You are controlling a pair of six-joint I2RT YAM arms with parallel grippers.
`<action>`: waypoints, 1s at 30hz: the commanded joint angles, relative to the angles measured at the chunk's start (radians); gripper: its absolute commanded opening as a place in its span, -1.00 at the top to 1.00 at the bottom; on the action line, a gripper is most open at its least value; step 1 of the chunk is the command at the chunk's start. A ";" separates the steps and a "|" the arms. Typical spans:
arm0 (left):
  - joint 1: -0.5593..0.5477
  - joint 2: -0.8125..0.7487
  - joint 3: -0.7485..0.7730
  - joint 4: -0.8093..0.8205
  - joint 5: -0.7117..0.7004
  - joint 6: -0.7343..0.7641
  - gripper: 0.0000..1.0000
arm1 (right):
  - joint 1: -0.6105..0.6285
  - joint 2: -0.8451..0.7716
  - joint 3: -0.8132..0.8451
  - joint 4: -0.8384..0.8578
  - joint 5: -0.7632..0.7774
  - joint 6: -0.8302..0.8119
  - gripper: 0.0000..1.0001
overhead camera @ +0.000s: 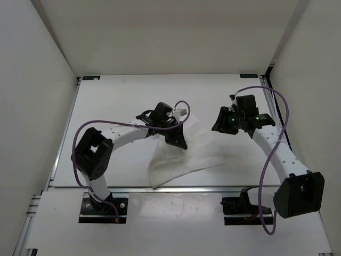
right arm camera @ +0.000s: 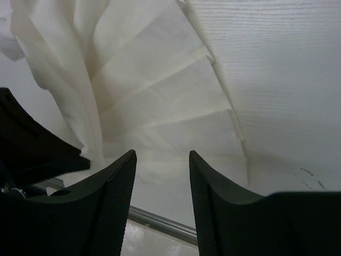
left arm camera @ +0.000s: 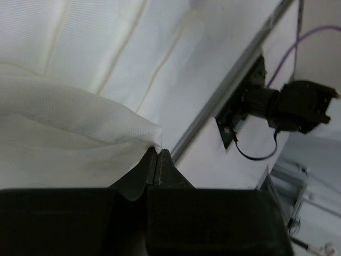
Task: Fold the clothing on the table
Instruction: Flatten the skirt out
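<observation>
left gripper [left arm camera: 158,160]: jaws pinched together on a raised fold of clothing [left arm camera: 80,114] | right gripper [right arm camera: 162,165]: jaws parted, empty, over table [right arm camera: 277,64] near clothing

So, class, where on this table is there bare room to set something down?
Bare table runs along the back wall and beside the left wall. The middle is crowded: the clothing lies there, the left claw shut on it, the right claw open nearby.
</observation>
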 commanded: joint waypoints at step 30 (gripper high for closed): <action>0.114 -0.083 0.215 -0.213 -0.602 0.177 -0.58 | 0.286 0.254 0.096 0.067 -0.078 0.064 0.06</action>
